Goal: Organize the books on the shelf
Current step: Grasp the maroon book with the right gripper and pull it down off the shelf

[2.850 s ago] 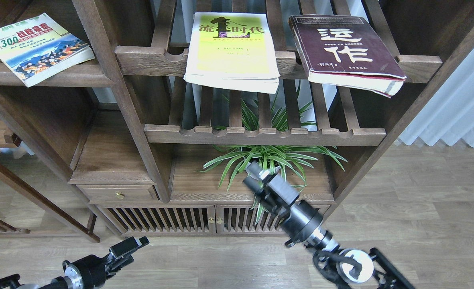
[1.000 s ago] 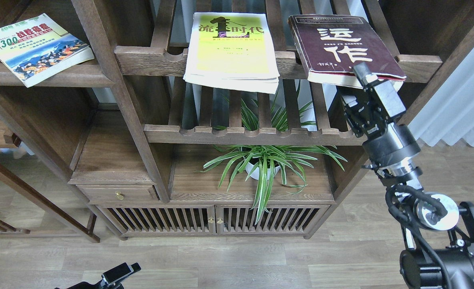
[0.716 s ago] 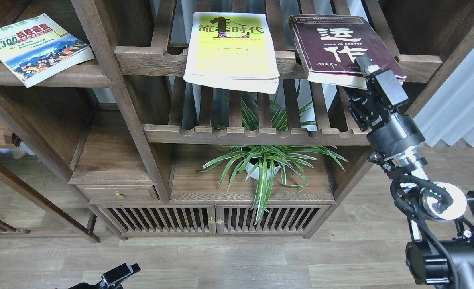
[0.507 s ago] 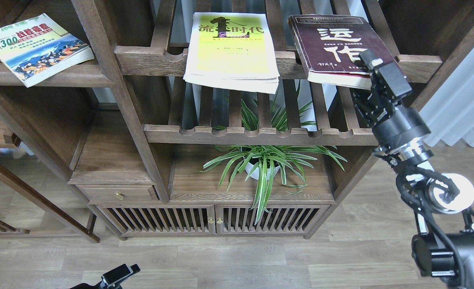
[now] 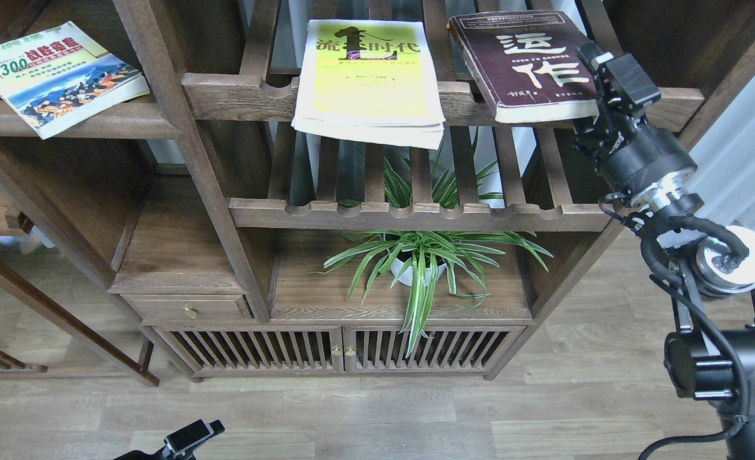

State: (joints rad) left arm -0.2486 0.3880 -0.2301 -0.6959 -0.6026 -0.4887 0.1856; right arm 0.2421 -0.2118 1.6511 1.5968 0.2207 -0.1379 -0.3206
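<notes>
The thick dark maroon book [image 5: 524, 64] lies at the top right on a slatted rack [image 5: 236, 96], turned a little, with its front edge overhanging. My right gripper [image 5: 593, 80] is at its front right corner, one finger on the cover and the other hidden beneath, shut on the book. The large yellow-green book [image 5: 367, 76] lies on the same rack, overhanging the front rail. The smaller "300" book [image 5: 57, 76] lies askew on the solid dark brown shelf [image 5: 115, 121] at the upper left. My left gripper [image 5: 192, 437] shows only as a tip at the bottom edge.
A second slatted rack [image 5: 415, 214] sits below the first. A potted spider plant [image 5: 422, 262] stands under it on a low cabinet [image 5: 256, 348] with a small drawer [image 5: 185, 310]. Upright posts [image 5: 179, 115] divide the bays. A pale curtain [image 5: 748, 147] hangs at the right.
My right arm rose from the plant to the maroon book's front right corner. In the last half second the book has shifted up and back, its sagging corner lifted. The left arm dropped lower.
</notes>
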